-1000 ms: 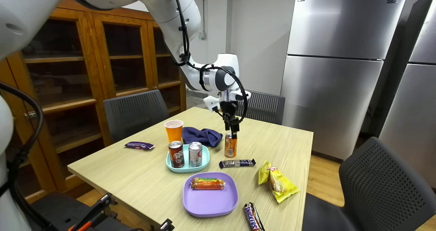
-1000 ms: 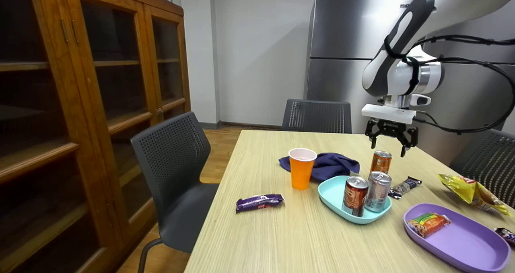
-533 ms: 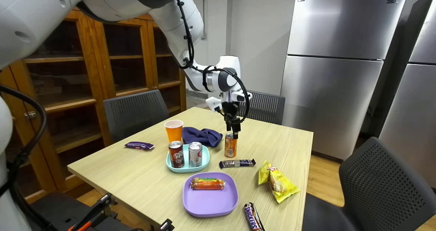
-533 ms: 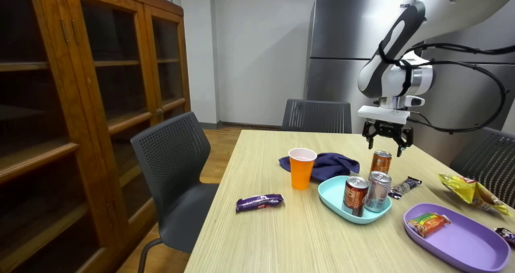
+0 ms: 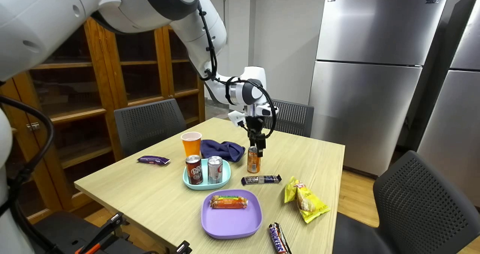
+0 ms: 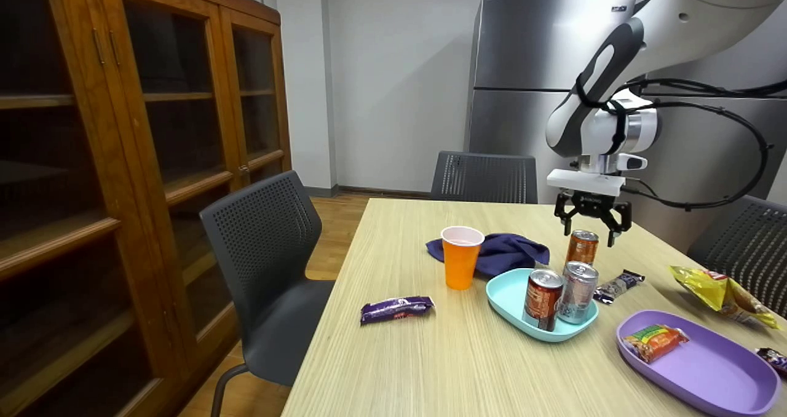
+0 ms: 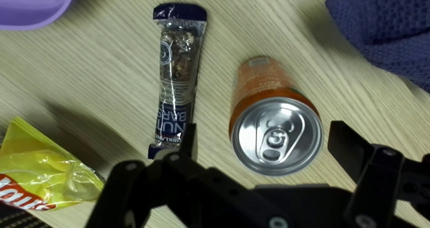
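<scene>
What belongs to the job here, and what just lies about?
Likely involved: gripper, open; orange can nearest it.

Likely lying about: nut bar; yellow bag; blue cloth; orange cup; purple tray; reddish packet; turquoise tray; silver can; maroon can; Snickers bar; purple bar.

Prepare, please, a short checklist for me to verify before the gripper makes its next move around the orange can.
1. Gripper open: ok.
2. Orange can standing upright: ok.
3. Can centred between the fingers in the wrist view: not ok; it sits nearer one finger.
4. Nut bar out of the fingers' way: cannot tell; one finger overlaps its end in the wrist view.
5. Blue cloth apart from the can: ok.
</scene>
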You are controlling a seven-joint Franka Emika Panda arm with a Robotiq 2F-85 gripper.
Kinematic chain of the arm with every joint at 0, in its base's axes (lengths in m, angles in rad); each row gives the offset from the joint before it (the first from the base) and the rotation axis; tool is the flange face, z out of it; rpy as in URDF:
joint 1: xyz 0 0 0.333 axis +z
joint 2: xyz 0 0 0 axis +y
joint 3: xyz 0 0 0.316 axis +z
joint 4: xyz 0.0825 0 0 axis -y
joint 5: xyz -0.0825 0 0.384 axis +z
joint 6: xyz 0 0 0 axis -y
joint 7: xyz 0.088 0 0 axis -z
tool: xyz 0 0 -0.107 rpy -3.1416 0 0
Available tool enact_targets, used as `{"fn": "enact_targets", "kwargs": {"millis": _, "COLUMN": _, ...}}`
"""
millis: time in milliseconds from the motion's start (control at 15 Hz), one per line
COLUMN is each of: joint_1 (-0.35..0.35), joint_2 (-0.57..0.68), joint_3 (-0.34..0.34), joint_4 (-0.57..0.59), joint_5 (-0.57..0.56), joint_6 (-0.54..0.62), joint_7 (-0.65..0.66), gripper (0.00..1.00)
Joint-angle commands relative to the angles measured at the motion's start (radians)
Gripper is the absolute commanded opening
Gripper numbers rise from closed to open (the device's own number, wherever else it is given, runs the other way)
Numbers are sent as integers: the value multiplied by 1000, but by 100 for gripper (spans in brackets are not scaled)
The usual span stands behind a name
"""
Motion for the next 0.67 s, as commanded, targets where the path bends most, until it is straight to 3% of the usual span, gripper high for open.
{"fn": "enact_targets", "kwargs": {"millis": 0, "joint_1": -16, "joint_2": 8, "joint_3": 18, "joint_4": 34, "joint_5": 2, "joint_6": -44, "joint_7": 12, "gripper": 100}}
{"fn": "enact_targets", "kwargs": {"millis": 533, "joint_1": -15, "joint_2": 11, "joint_3": 17, "joint_4": 36, "joint_5": 0, "joint_6": -57, "joint_7": 13, "gripper": 100}}
{"fn": "enact_targets", "kwargs": {"millis": 600, "joint_1": -17, "joint_2": 11, "joint_3": 20, "joint_4": 35, "joint_5": 2, "joint_6": -54, "joint_7": 10, "gripper": 75}}
